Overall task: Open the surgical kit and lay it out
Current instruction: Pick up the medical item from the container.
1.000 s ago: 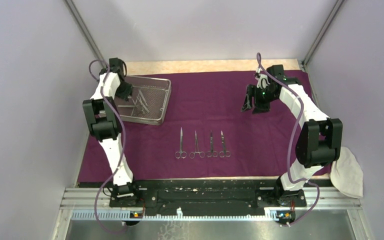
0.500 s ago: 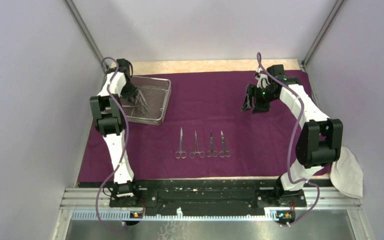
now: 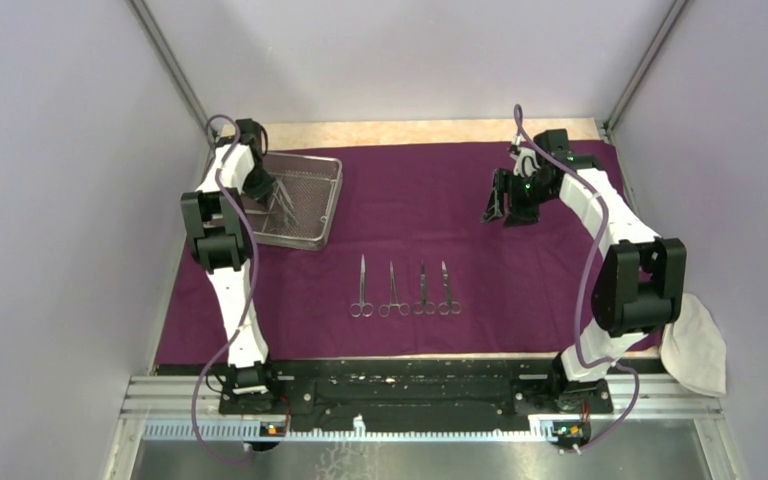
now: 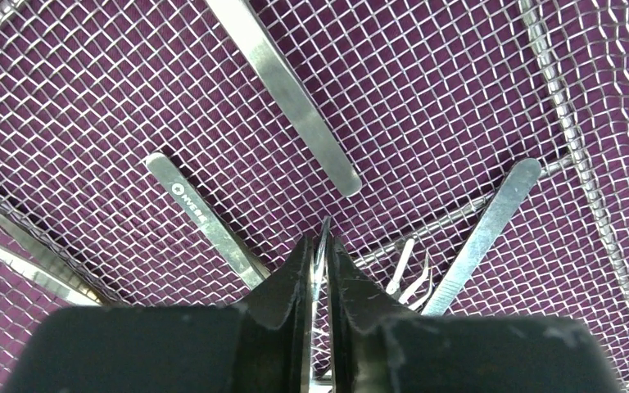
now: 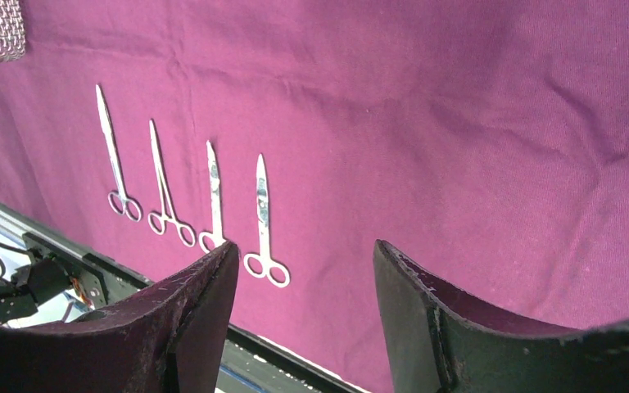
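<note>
In the far-left tray [image 3: 310, 215], our left gripper [image 4: 318, 246] pinches a slim instrument [image 4: 323, 233], held lengthwise along its fingers. Our right gripper [image 5: 305, 250] hangs open and empty, well apart.

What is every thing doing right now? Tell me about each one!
Purple cloth: spread out flat.
Mesh tray: upright on the cloth, tools inside.
Tweezers: lying loose in the tray.
Four scissor tools: closed, laid side by side on the cloth.
Left jaws: pinched on a thin steel tool in the tray.
Right jaws: open, empty, above the cloth.
White cloth: crumpled at the purple cloth's right corner.
</note>
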Action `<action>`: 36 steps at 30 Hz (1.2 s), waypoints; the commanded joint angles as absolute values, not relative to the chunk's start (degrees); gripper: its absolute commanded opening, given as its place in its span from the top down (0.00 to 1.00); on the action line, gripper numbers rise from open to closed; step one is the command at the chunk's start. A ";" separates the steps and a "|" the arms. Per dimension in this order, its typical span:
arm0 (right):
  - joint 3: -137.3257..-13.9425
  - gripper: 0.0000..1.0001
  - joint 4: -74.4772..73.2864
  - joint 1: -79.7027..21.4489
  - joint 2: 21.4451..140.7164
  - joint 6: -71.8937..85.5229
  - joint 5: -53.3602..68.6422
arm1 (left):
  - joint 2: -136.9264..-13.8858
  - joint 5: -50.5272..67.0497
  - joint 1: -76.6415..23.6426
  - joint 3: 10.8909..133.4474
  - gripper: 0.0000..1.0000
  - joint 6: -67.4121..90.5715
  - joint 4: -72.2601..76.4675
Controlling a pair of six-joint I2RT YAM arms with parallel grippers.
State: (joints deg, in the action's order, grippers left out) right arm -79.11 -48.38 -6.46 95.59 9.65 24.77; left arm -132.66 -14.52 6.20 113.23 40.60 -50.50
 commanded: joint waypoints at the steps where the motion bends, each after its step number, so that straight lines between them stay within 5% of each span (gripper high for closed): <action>1: -78.63 0.39 -46.86 -6.24 91.83 9.75 25.59 | -133.17 -14.58 5.71 114.37 0.88 39.38 -52.35; 7: -77.89 0.39 -46.29 -6.24 90.93 10.11 26.18 | -131.16 -14.16 5.59 115.31 1.00 37.10 -51.25; 36: -76.51 0.39 -45.36 -9.79 87.65 10.76 25.05 | -116.36 -7.21 5.22 113.92 1.00 39.95 -48.71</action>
